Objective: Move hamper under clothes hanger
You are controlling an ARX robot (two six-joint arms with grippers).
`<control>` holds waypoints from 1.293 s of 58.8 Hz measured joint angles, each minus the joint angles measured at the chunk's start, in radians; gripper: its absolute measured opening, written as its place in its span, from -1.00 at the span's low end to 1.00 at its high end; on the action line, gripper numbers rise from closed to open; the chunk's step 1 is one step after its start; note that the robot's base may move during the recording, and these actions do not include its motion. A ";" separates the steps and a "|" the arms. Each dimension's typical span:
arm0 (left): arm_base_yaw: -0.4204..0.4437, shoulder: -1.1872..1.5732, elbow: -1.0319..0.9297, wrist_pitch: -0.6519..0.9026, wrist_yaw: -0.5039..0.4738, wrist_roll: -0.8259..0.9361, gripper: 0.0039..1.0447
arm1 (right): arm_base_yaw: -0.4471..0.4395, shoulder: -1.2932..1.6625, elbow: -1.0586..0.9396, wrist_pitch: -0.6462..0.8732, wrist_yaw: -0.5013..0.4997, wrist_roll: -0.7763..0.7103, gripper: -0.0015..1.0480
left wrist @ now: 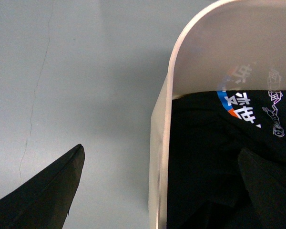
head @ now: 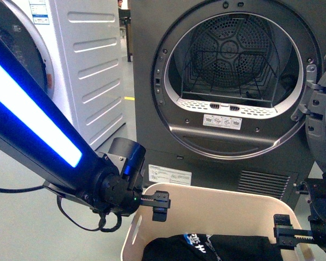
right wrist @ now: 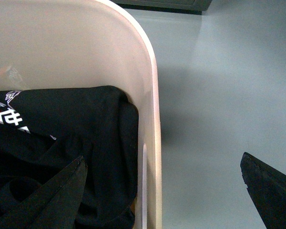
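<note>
Smooth beige plastic hamper (head: 223, 204), rounded corners, thin rim, low and close before a dark grey dryer (head: 146, 109) with its round door open. Inside, crumpled black shirt (head: 228, 247), white and blue print. Left arm (head: 43, 130), blue strip glowing, slanted down to the rim. Left jaws spread, astride one end wall. Right jaws spread astride the opposite wall. Pale grey floor (head: 22, 228) around, white washer (head: 92, 70) at left.

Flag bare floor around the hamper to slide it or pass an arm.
Free: grey floor left of the hamper toward the white washer, and beyond its right wall. Crowded: dryer close behind; black clothes inside; left end effector and right end effector, both open, straddle its side rims.
</note>
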 joint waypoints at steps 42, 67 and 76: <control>0.006 0.069 0.056 -0.034 -0.006 0.003 0.88 | -0.016 0.087 0.048 -0.017 0.000 0.005 0.85; -0.005 0.096 0.067 -0.045 0.001 0.001 0.88 | 0.005 0.121 0.063 -0.050 -0.015 0.008 0.85; -0.011 0.102 0.069 -0.050 0.003 -0.003 0.88 | 0.015 0.130 0.076 -0.061 -0.013 0.008 0.85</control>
